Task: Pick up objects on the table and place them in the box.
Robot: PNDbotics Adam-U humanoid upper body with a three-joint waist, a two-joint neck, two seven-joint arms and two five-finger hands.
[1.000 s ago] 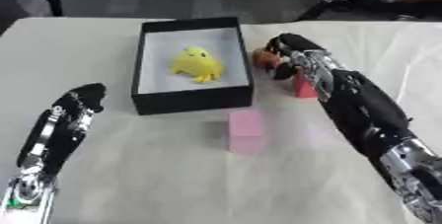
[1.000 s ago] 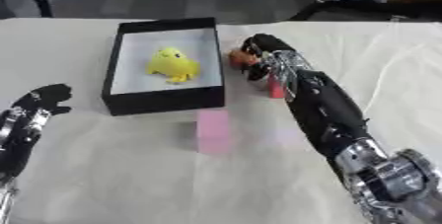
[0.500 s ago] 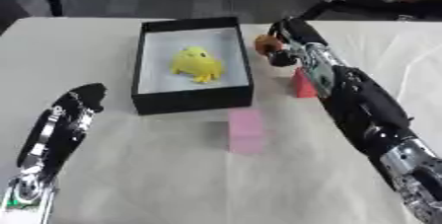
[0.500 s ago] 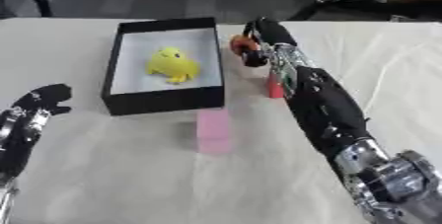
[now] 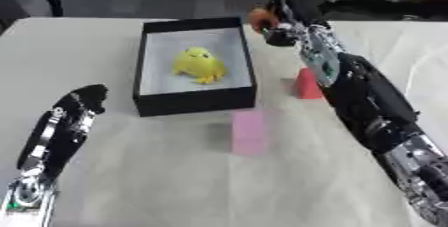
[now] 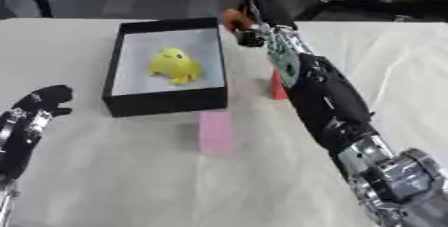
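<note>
The left hand [image 5: 83, 102] rested idle at the lower left, fingers relaxed. A pale pink rectangular block [image 5: 250, 132] lay just before the black open-topped box [image 5: 194, 102], and a small red block [image 5: 307, 84] beside it, both unpicked. Inside the box sat a yellow soft toy [image 5: 199, 65]. The right hand [image 5: 282, 18], curled round a small orange object [image 5: 260, 18], had risen from beside the box to its far right corner, probably for the drop.

Desk [image 5: 131, 181] with pale covering, bearing three items. Black box [image 5: 194, 101] stands on it; pink block [image 5: 249, 132] lies just in front of the box's near right corner; red block [image 5: 307, 84] rests beside the box's right wall.
</note>
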